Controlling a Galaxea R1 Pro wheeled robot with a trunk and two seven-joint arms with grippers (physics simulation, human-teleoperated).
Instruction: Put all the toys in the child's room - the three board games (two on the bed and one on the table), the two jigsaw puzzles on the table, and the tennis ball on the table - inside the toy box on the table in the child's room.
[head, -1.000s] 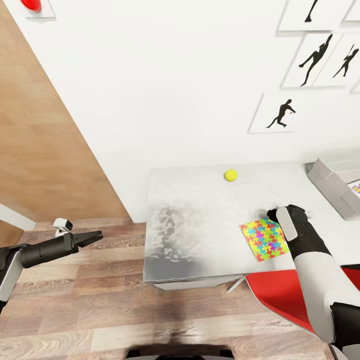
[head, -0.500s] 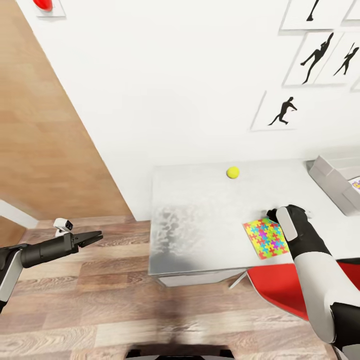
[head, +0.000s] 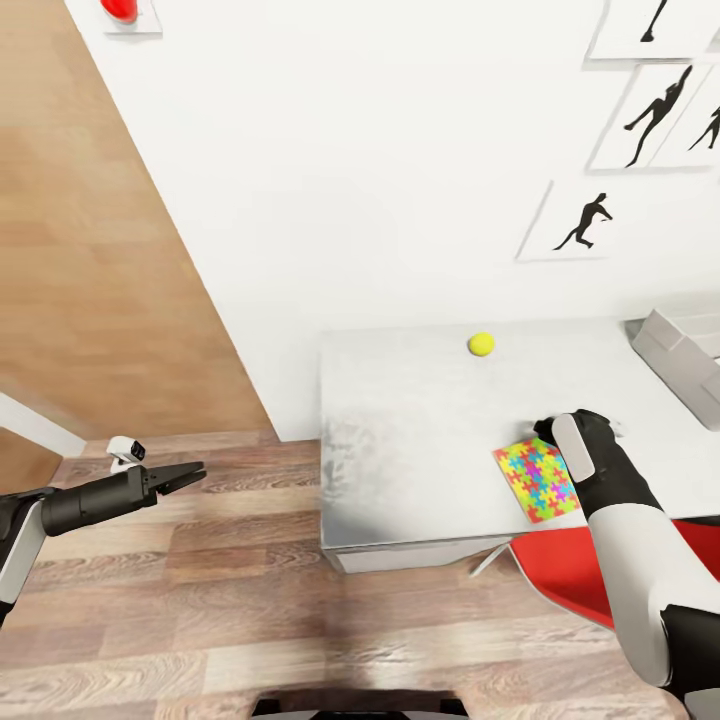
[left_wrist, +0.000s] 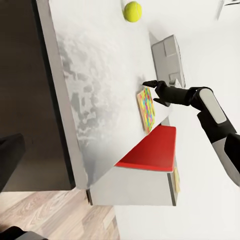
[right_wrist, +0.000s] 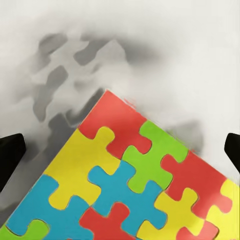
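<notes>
A jigsaw puzzle (head: 537, 478) lies flat near the front edge of the white table (head: 400, 440). My right gripper (head: 546, 430) hovers over its far corner, open; in the right wrist view the puzzle (right_wrist: 135, 185) lies between the spread fingertips (right_wrist: 10, 155), and nothing is held. The tennis ball (head: 481, 343) rests near the wall, apart from the puzzle. The grey toy box (head: 680, 350) stands at the table's right end, partly cut off. My left gripper (head: 190, 472) hangs open and empty over the floor, left of the table. The left wrist view shows the ball (left_wrist: 132, 11), puzzle (left_wrist: 146, 107) and toy box (left_wrist: 167, 55).
A red chair (head: 560, 570) sits tucked under the table beneath my right arm. A white wall with framed silhouette pictures (head: 585, 222) backs the table. A wooden panel (head: 100, 250) and a red wall button (head: 120, 8) are at the left. Wood-plank floor (head: 250, 590) lies before the table.
The whole view has shifted, so the table, ball and toy box sit further right in the picture: the camera moved. Both arms hold the same pose.
</notes>
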